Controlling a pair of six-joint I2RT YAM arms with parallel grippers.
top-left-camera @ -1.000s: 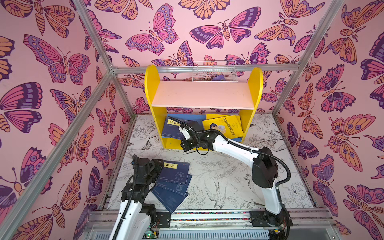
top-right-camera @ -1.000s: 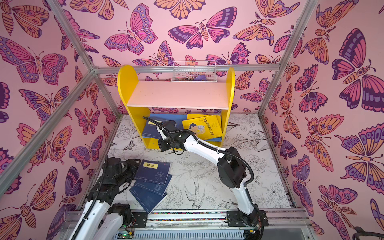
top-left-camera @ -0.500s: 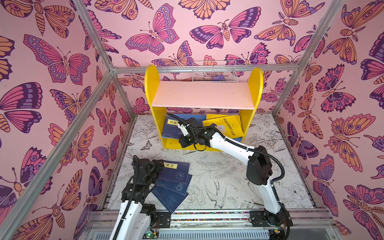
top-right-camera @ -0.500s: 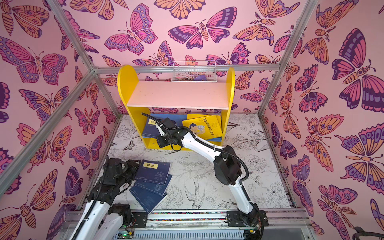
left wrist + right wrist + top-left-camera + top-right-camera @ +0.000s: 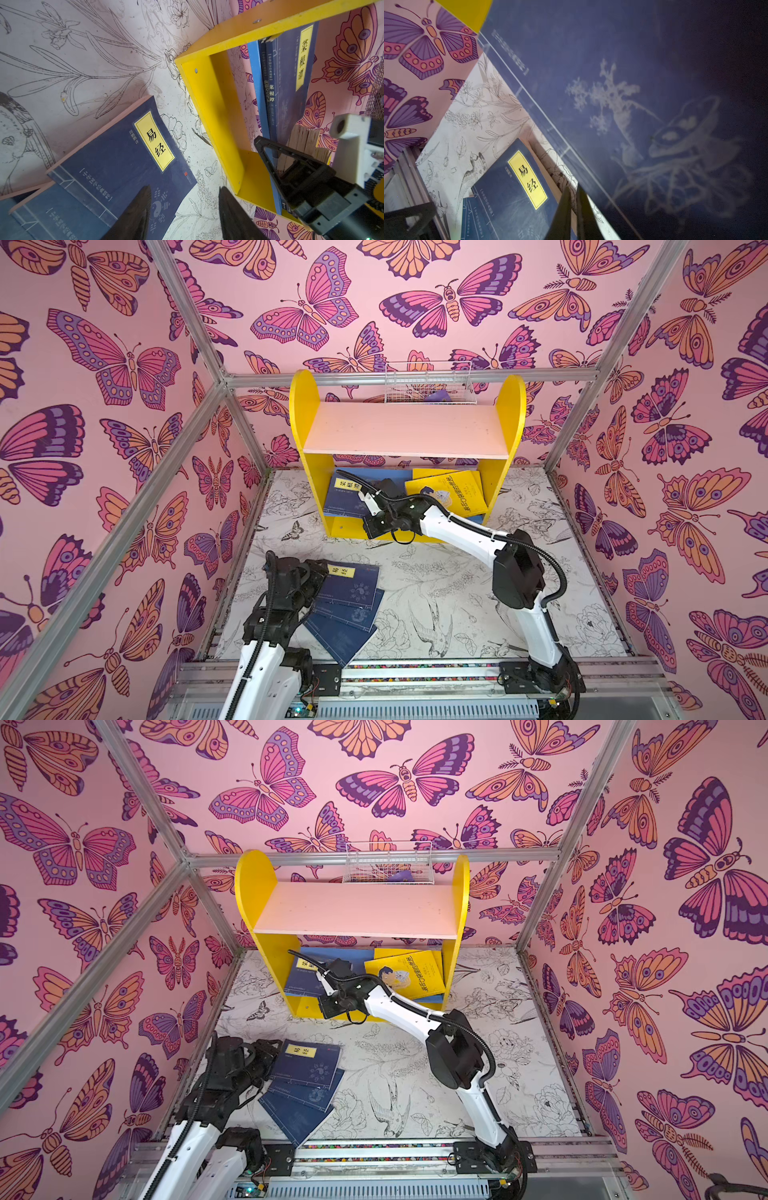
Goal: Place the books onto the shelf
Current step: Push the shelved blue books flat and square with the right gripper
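The shelf [image 5: 407, 431] [image 5: 353, 911] stands at the back of the floor. On its blue lower board, navy books [image 5: 345, 497] [image 5: 291, 83] lean at the left and yellow books [image 5: 453, 493] lie at the right. My right gripper [image 5: 368, 499] [image 5: 572, 199] reaches into that tier; its jaws are shut with nothing between them, beside a navy cover [image 5: 612, 83]. Three navy books [image 5: 353, 597] [image 5: 309, 1073] lie stacked on the floor. My left gripper [image 5: 320, 572] [image 5: 185, 199] is open over the corner of the top one [image 5: 124, 158].
A white wire basket [image 5: 428, 381] holding something purple hangs behind the shelf's pink upper board. Butterfly-patterned walls and metal frame posts close in the floor on three sides. The front rail [image 5: 415, 668] carries both arm bases.
My right arm has pushed its gripper a little further into the lower tier, its elbow swinging left. The left arm and the floor stack have not moved.
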